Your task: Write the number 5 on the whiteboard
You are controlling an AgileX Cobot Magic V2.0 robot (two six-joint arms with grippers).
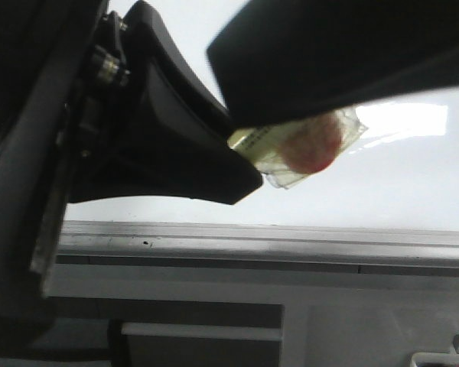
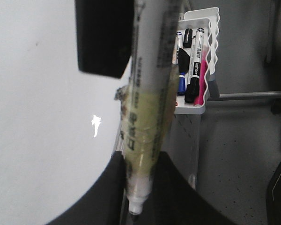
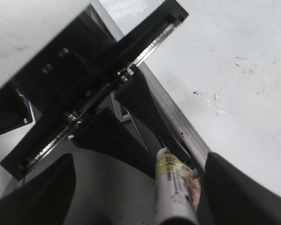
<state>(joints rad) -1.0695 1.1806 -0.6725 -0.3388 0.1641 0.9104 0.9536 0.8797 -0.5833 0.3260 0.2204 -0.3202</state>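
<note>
Gleaming with a bright reflection, the whiteboard (image 1: 413, 183) stands behind both arms, faintly smudged, its grey rail (image 1: 291, 241) along the lower edge; no drawn 5 shows. The left claw (image 2: 140, 187) pinches a taped marker (image 2: 147, 108) beside the board. The right claw (image 3: 178, 187) stands open. A marker rack (image 2: 201, 61) hangs nearby.

Blurred across the front view, close dark left pincer (image 1: 237, 164) hiding much whiteboard (image 1: 382, 191); marker (image 2: 147, 112) print unreadable; number 5 unseen.
</note>
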